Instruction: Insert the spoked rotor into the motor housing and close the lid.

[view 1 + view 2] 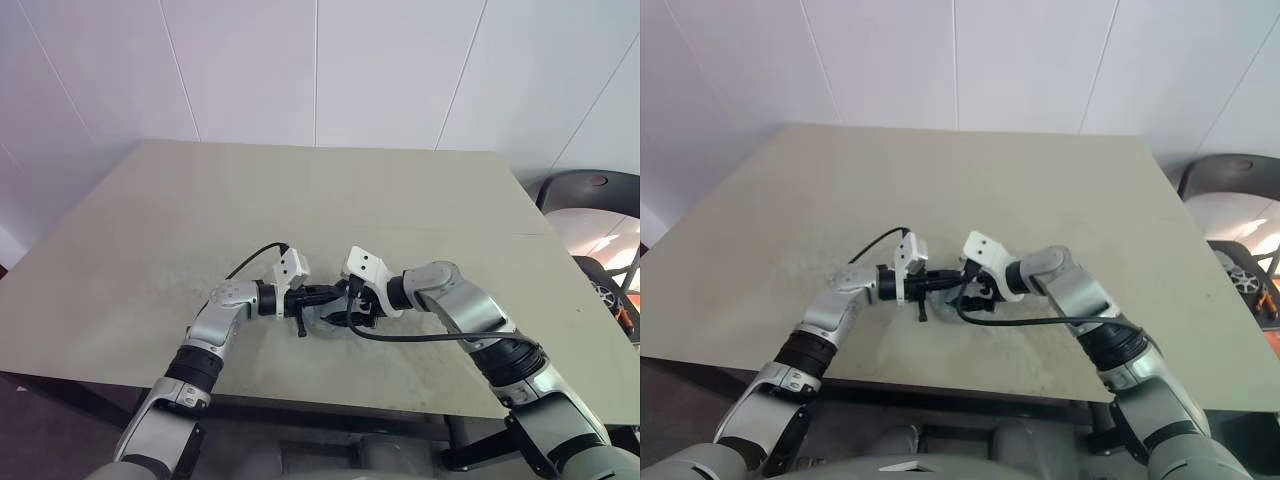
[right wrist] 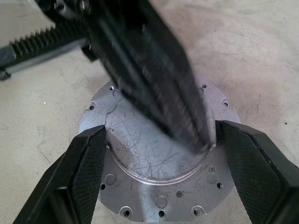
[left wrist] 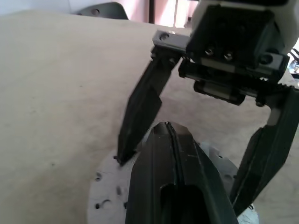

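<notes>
A round silver metal piece (image 2: 140, 154) lies on the table in front of me, with a scratched raised centre and a flat rim of small holes. I take it for the lid, outer face up, covering the motor housing. The spoked rotor is hidden. My right gripper (image 2: 161, 140) straddles the raised centre, with a pad against each side. My left gripper (image 1: 335, 292) comes in level from the left. Its fingers (image 3: 166, 126) are shut, and their tips lie across the top of the lid (image 1: 325, 322).
The beige table (image 1: 300, 200) stretches bare to the far edge by the white wall. A dark chair (image 1: 590, 190) stands off the table's right side. A black cable (image 1: 420, 337) loops from my right wrist over the table's near part.
</notes>
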`<state>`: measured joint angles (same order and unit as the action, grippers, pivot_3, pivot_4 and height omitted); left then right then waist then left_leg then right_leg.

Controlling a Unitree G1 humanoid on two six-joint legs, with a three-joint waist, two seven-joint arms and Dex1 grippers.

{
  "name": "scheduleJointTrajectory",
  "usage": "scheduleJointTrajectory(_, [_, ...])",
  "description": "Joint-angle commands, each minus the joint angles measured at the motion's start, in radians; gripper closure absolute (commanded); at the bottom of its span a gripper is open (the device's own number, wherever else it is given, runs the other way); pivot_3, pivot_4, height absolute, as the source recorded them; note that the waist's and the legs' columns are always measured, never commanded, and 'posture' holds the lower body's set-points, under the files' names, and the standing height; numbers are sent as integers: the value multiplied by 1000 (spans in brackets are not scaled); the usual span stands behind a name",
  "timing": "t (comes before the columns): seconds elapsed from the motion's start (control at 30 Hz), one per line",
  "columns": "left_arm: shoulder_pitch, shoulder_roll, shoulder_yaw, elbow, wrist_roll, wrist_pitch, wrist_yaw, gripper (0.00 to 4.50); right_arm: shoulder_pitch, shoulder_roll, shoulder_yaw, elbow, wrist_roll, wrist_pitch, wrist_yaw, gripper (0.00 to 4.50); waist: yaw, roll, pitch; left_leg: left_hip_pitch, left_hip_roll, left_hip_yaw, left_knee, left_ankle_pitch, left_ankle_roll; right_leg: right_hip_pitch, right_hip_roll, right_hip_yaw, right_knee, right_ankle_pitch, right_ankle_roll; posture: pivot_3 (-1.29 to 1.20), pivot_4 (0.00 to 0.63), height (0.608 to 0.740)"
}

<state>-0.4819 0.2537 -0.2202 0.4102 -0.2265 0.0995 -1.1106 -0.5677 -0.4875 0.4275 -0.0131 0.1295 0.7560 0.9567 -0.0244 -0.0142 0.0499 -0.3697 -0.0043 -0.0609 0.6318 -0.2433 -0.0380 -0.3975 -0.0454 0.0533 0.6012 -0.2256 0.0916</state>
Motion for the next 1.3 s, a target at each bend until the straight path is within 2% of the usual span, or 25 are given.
scheduleJointTrajectory(0.03, [-12, 26, -31, -45, 32, 50, -4, 4500, 17, 5, 42, 36, -28, 19, -12, 1030, -2, 0, 0, 0, 0, 0, 0, 0, 0, 0, 0, 0, 0, 0, 0, 0, 0, 740])
scheduleJointTrajectory(0.37, [10, 60, -60, -97, 54, 156, 9, 4500, 17, 14, 24, 31, -17, 0, -8, 1030, -16, 1, -2, 0, 0, 0, 0, 0, 0, 1, 0, 0, 0, 0, 0, 0, 0, 740])
scheduleJointTrajectory(0.43, [11, 62, -61, -102, 54, 155, 12, 4500, 16, 15, 13, 26, -9, -5, -3, 288, -17, 1, -2, 0, 0, 0, 0, 0, 0, 0, 0, 0, 0, 0, 0, 0, 0, 740])
scheduleJointTrajectory(0.47, [12, 63, -61, -105, 55, 153, 13, 4500, 17, 14, 10, 19, -3, -9, 5, 45, -17, 1, -2, 0, 0, 0, 0, 0, 0, 0, 0, 0, 0, 0, 0, 0, 0, 740])
scheduleJointTrajectory(0.5, [14, 64, -61, -107, 56, 151, 15, 4500, 21, 11, 8, 6, 8, -9, 18, 14, -18, 1, -2, 0, 0, 0, 0, 0, 0, 0, 0, 0, 0, 0, 0, 0, 0, 740])
scheduleJointTrajectory(0.73, [13, 65, -59, -107, 58, 135, 18, 4500, 23, 16, -42, 7, 44, -8, 18, 14, -17, 1, -2, -1, 0, 0, -1, 0, 0, 0, -1, 0, -1, 0, 0, 0, 0, 740])
scheduleJointTrajectory(0.9, [13, 66, -57, -104, 57, 128, 16, 4500, 21, 37, -142, 10, 112, -7, -5, 14, -17, 2, -1, -2, 0, 0, 0, 0, 0, -1, -1, 0, -1, 0, 0, 0, 0, 740])
scheduleJointTrajectory(1.0, [13, 69, -59, -101, 56, 127, 8, 4500, 16, 29, -172, 60, 81, -29, -61, 14, -17, 2, -1, -2, 0, 0, 0, 0, 0, -1, 0, 0, 0, 0, 0, 0, 0, 740])
scheduleJointTrajectory(1.2, [13, 71, -59, -90, 61, 109, 6, 4500, 27, -29, -192, 67, 109, 107, -47, 14, -16, 2, -1, -2, 0, 0, 0, 0, 0, -1, -1, 0, -1, 0, 0, 0, 0, 740])
scheduleJointTrajectory(1.3, [13, 72, -59, -83, 63, 98, 5, 4500, 42, -48, -213, 41, 170, 212, -19, 14, -16, 2, -1, -2, 0, 0, 0, 0, 0, -1, -1, 0, -1, 0, 0, 0, 0, 740])
